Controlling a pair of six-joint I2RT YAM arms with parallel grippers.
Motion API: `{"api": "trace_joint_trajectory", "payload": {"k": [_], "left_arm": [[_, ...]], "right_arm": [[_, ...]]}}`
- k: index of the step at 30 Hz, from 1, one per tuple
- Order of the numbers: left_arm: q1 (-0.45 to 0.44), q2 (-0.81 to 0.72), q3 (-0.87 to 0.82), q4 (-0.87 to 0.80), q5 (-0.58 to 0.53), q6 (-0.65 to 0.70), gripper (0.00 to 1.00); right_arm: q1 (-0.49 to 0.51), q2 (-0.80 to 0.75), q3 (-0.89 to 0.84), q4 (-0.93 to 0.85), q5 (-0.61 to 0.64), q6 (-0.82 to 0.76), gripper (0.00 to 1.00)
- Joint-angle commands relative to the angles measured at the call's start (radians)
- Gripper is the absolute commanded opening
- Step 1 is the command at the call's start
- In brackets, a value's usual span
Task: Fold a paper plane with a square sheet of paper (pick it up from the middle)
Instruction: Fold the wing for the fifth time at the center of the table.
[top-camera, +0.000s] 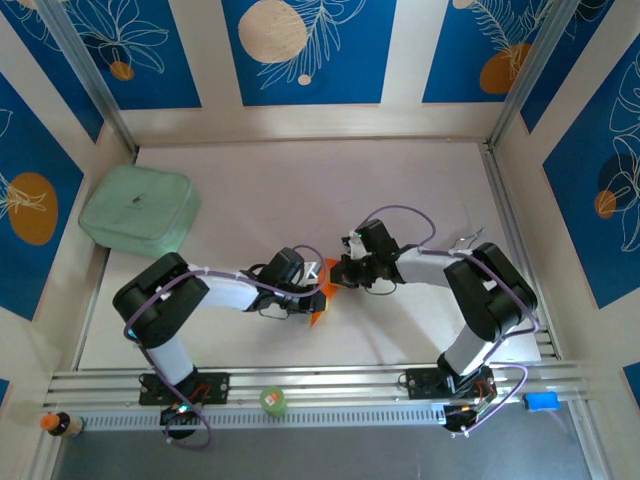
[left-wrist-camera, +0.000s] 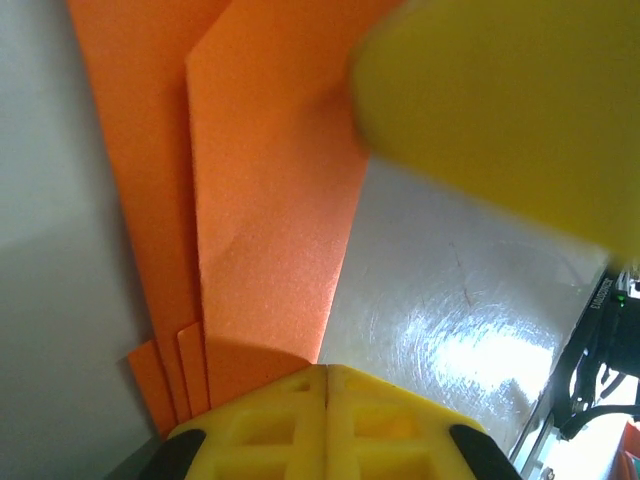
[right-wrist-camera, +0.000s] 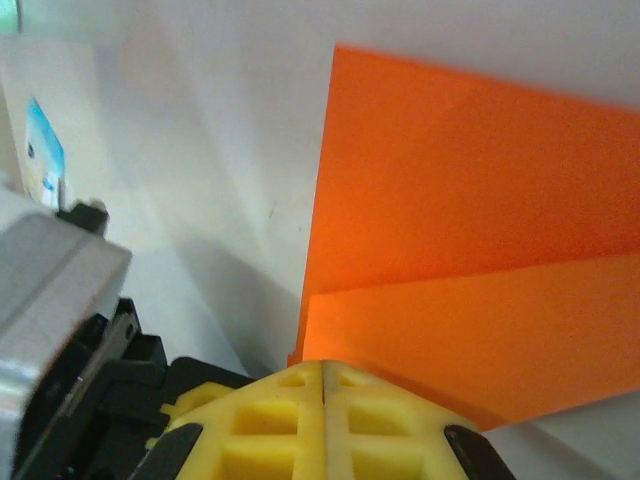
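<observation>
Now | left fingers (left-wrist-camera: 262, 432) pinch orange paper (left-wrist-camera: 268, 200) | right fingers (right-wrist-camera: 262, 425) likewise

My right gripper (right-wrist-camera: 325, 388) sits at bottom centre, its yellow jaws pressed flush together. The orange paper (right-wrist-camera: 470, 210) fills the right of the frame, with a folded layer running down to my tips. It looks pinched there, though the contact itself is hidden. Grey-and-black hardware (right-wrist-camera: 50, 300) sits at lower left.
</observation>
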Motion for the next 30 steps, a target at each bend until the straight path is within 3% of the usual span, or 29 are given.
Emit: {"api": "trace_joint_trajectory", "payload": {"k": [1,17,23,30], "left_arm": [[0.006,0.033,-0.031,-0.061,-0.043,-0.007,0.00],[0.004,0.070,-0.033,-0.043,-0.027,-0.038,0.00],[0.003,0.064,-0.031,-0.031,-0.033,-0.046,0.00],[0.003,0.059,-0.031,0.006,-0.051,-0.069,0.00]], "right_arm": [[0.005,0.051,-0.025,-0.004,0.022,0.009,0.00],[-0.284,0.130,0.069,0.077,-0.078,-0.025,0.02],[-0.282,0.045,0.050,0.057,-0.070,-0.023,0.04],[-0.200,-0.066,-0.055,0.045,-0.020,0.021,0.08]]}}
